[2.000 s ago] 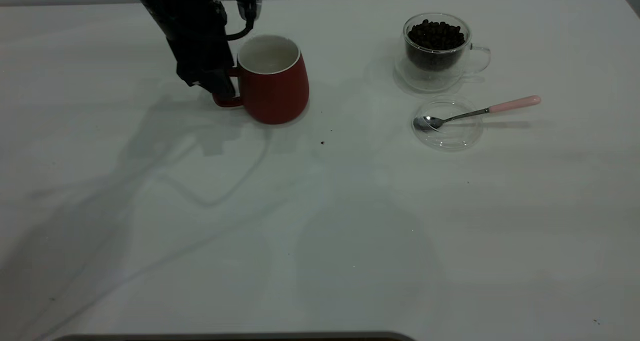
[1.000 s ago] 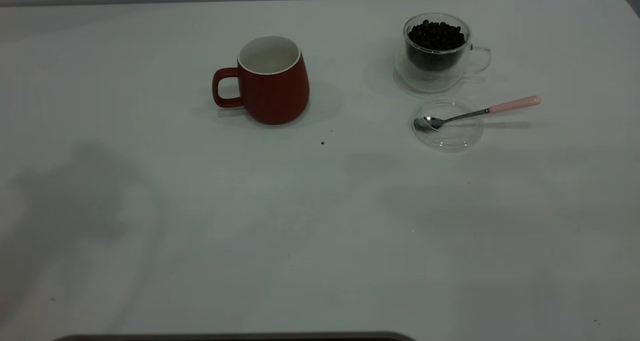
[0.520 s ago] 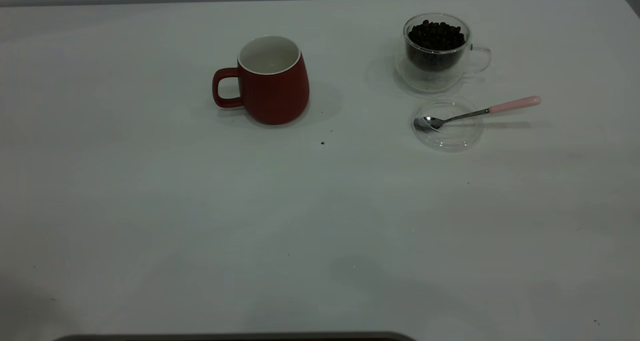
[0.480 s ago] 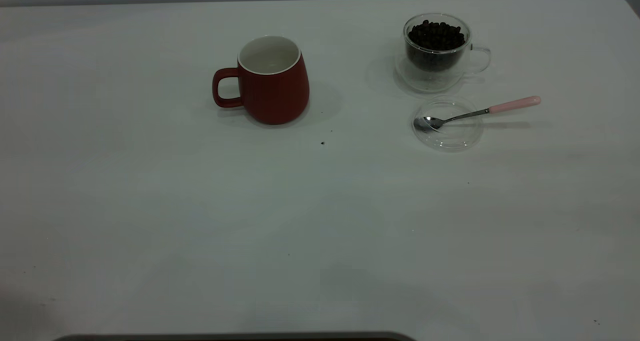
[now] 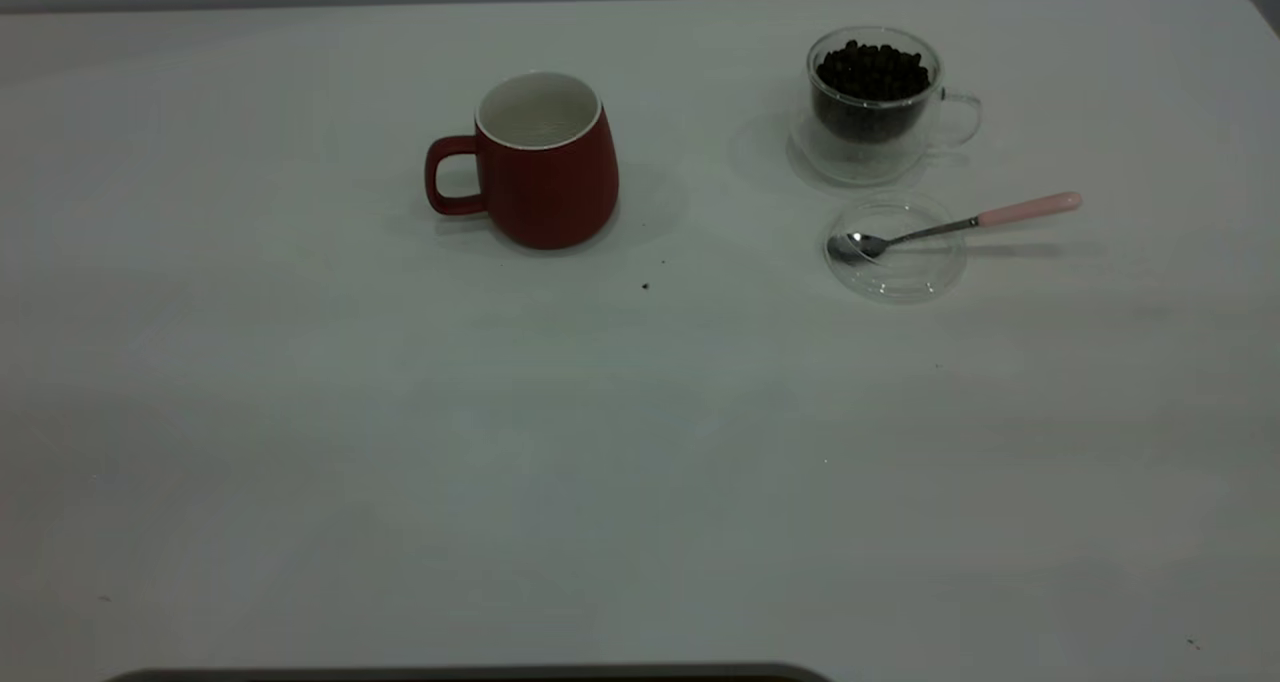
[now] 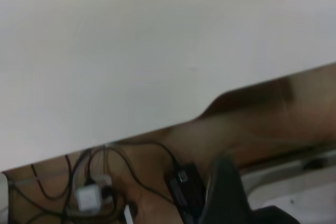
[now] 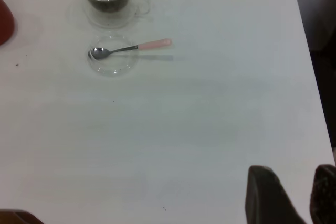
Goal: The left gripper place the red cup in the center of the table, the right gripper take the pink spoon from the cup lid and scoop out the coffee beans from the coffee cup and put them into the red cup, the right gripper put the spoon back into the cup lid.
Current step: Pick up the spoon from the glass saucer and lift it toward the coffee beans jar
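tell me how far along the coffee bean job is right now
Done: the red cup stands upright on the table, with no hand on it. In hand: nothing; the right hand hangs open far from the pink spoon, which rests on the cup lid. Left: scooping the coffee beans from the coffee cup and returning the spoon.

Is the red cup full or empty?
Empty: the red cup stands upright, and its white inside shows bare, no beans in it.

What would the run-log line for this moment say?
red cup: set down, upright, empty | pink spoon: bowl in cup lid | coffee beans: in coffee cup | right gripper: open, away from spoon
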